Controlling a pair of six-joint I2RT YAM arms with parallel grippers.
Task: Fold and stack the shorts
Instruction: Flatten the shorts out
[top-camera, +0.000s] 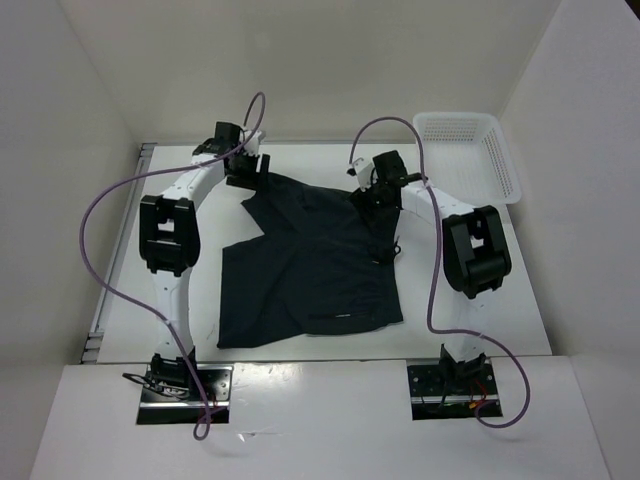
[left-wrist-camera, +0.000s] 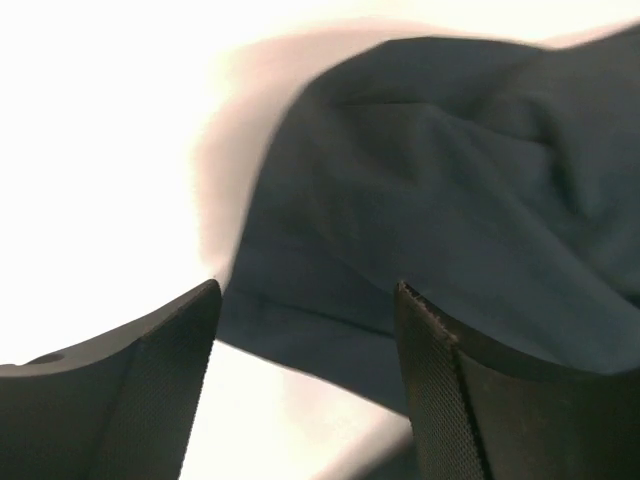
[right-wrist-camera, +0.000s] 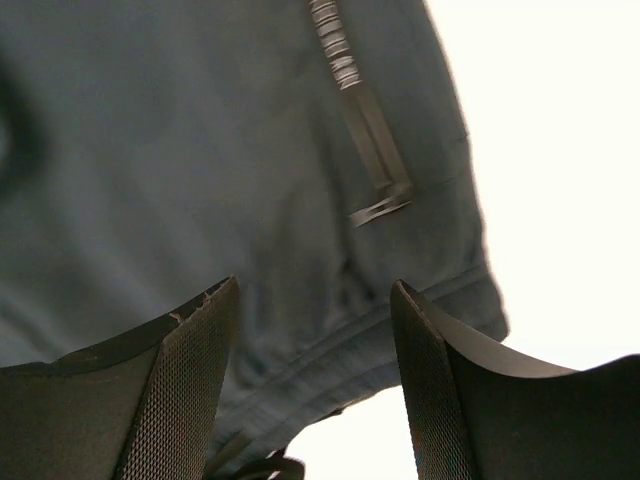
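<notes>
Black shorts (top-camera: 310, 262) — apparently one pair — lie below left hand (left-wrist-camera: 308, 292) and right hand (right-wrist-camera: 314, 286), both spread open.

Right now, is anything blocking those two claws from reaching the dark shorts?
Nothing visible. The left gripper and right gripper are both open at the far edge of the black shorts, with fabric directly below each.

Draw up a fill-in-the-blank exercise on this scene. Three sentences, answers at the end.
1. The white basket sits at the far ____ corner of the table.
2. The left claw and the right claw both stand ____, gripping nothing.
3. The shorts lie spread out flat, not yet ____.

Missing words: right; open; folded.
</notes>
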